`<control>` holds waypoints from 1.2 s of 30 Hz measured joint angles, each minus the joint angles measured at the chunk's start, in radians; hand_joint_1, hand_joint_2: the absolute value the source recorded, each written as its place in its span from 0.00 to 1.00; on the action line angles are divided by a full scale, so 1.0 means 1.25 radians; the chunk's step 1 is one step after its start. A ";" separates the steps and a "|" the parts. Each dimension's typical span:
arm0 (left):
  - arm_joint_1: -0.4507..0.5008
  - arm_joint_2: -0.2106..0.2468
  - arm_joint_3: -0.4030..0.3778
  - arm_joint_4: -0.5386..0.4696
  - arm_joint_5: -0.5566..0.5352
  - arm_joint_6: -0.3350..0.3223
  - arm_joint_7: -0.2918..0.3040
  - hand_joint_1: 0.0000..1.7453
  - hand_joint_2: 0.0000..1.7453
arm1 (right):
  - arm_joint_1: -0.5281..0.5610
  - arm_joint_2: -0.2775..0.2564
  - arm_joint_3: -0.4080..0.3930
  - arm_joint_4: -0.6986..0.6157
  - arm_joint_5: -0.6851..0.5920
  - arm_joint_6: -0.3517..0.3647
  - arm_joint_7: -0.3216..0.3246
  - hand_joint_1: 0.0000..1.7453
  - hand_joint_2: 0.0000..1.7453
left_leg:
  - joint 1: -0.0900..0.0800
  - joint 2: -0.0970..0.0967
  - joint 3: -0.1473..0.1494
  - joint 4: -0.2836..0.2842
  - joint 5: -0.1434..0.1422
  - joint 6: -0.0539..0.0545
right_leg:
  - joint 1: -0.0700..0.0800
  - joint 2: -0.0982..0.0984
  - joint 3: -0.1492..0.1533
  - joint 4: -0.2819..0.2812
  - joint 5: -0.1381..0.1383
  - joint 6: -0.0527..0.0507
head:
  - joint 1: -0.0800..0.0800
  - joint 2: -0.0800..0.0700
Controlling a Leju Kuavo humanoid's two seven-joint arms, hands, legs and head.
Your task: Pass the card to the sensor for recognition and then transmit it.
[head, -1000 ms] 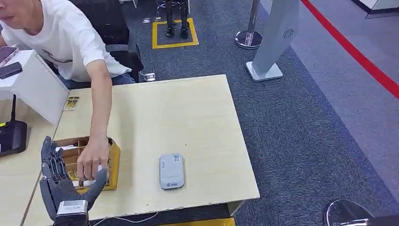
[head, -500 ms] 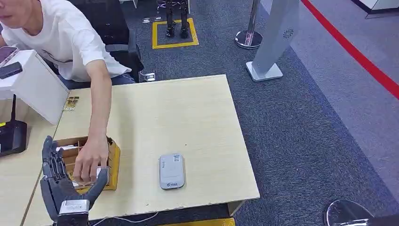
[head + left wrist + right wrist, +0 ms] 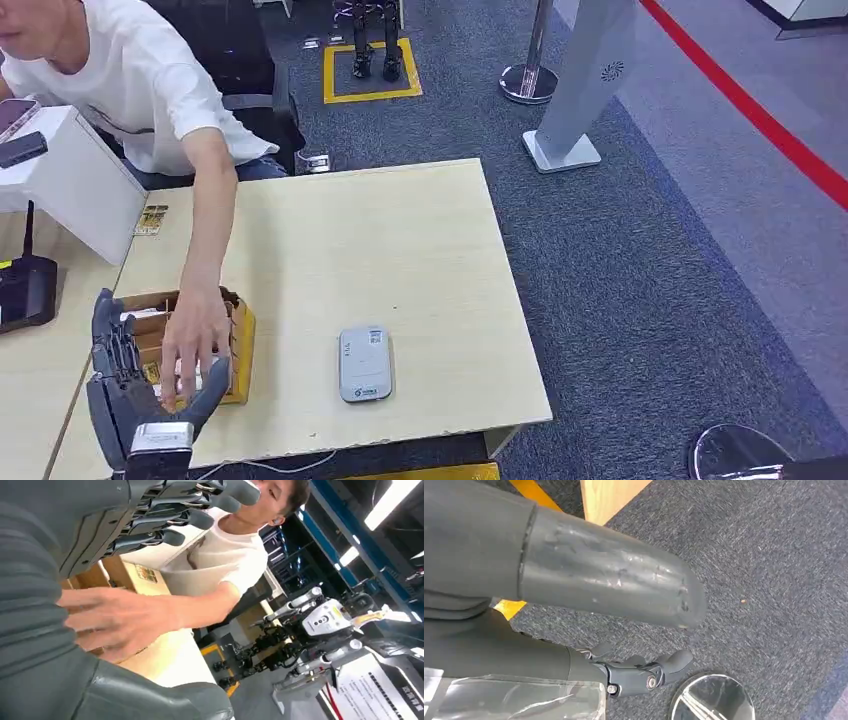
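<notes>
Person's hand [image 3: 195,340] reaches deeper into box [image 3: 240,345] on table [image 3: 400,250]; left hand [image 3: 125,395] spread, empty.

Grey sensor [image 3: 365,363] flat on table; card perhaps hidden.

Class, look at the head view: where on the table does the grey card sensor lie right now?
The grey card sensor lies flat near the table's front edge, apart from and to the right of the cardboard box where a person's hand reaches in.

Dark grey left robot hand [image 3: 128,385] beside a yellow-brown cardboard box [image 3: 240,345], a light grey sensor [image 3: 364,363] on the pale wood-grain worktop [image 3: 380,240], blue-grey speckled carpet [image 3: 650,280].
</notes>
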State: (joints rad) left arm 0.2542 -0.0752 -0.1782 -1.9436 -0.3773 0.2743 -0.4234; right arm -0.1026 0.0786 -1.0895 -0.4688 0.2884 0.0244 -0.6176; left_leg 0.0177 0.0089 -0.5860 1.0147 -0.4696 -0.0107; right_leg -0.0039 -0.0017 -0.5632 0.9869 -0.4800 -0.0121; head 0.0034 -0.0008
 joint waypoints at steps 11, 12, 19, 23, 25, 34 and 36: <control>0.001 0.001 0.000 0.000 -0.002 0.002 0.002 0.00 1.00 | 0.000 0.008 0.000 -0.009 -0.001 0.000 0.003 0.00 0.00 | 0.000 0.000 0.000 0.000 0.000 0.000 | 0.000 0.000 0.000 0.000 0.000 0.000 | 0.000 0.000; 0.001 0.002 0.000 0.000 -0.002 0.002 0.002 0.00 1.00 | 0.000 0.009 0.000 -0.009 -0.001 0.000 0.003 0.00 0.00 | 0.000 0.000 0.000 0.000 0.000 0.000 | 0.000 0.000 0.000 0.000 0.000 0.000 | 0.000 0.000; 0.001 0.003 0.000 0.000 -0.003 0.007 0.003 0.00 1.00 | 0.000 0.011 0.000 -0.009 -0.001 0.000 0.003 0.00 0.00 | 0.000 0.000 0.000 0.000 0.000 0.000 | 0.000 0.000 0.000 0.000 0.000 0.000 | 0.000 0.000; 0.002 0.004 0.000 0.000 -0.006 0.008 0.003 0.00 1.00 | 0.000 0.011 0.000 -0.009 -0.001 0.000 0.004 0.00 0.00 | 0.000 0.000 0.000 0.000 0.000 0.000 | 0.000 0.000 0.000 0.000 0.000 0.000 | 0.000 0.000; 0.002 0.004 0.000 0.000 -0.007 0.009 0.003 0.00 1.00 | 0.000 0.011 0.000 -0.009 -0.001 0.000 0.005 0.00 0.00 | 0.000 0.000 0.000 0.000 0.000 0.000 | 0.000 0.000 0.000 0.000 0.000 0.000 | 0.000 0.000; 0.003 0.006 0.000 0.000 -0.007 0.009 0.003 0.00 1.00 | 0.000 0.012 0.000 -0.009 0.000 0.000 0.007 0.00 0.00 | 0.000 0.000 0.000 0.000 0.000 0.000 | 0.000 0.000 0.000 0.000 0.000 0.000 | 0.000 0.000; 0.003 0.006 0.000 0.000 -0.007 0.009 0.003 0.00 1.00 | 0.000 0.012 0.000 -0.009 0.001 0.000 0.008 0.00 0.00 | 0.000 0.000 0.000 0.000 0.000 0.000 | 0.000 0.000 0.000 0.000 0.000 0.000 | 0.000 0.000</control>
State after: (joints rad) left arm 0.2578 -0.0671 -0.1781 -1.9436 -0.3861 0.2861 -0.4200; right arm -0.1020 0.0931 -1.0891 -0.4807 0.2891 0.0240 -0.6077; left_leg 0.0177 0.0089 -0.5860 1.0147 -0.4696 -0.0108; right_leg -0.0039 -0.0017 -0.5632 0.9869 -0.4800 -0.0121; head 0.0034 -0.0008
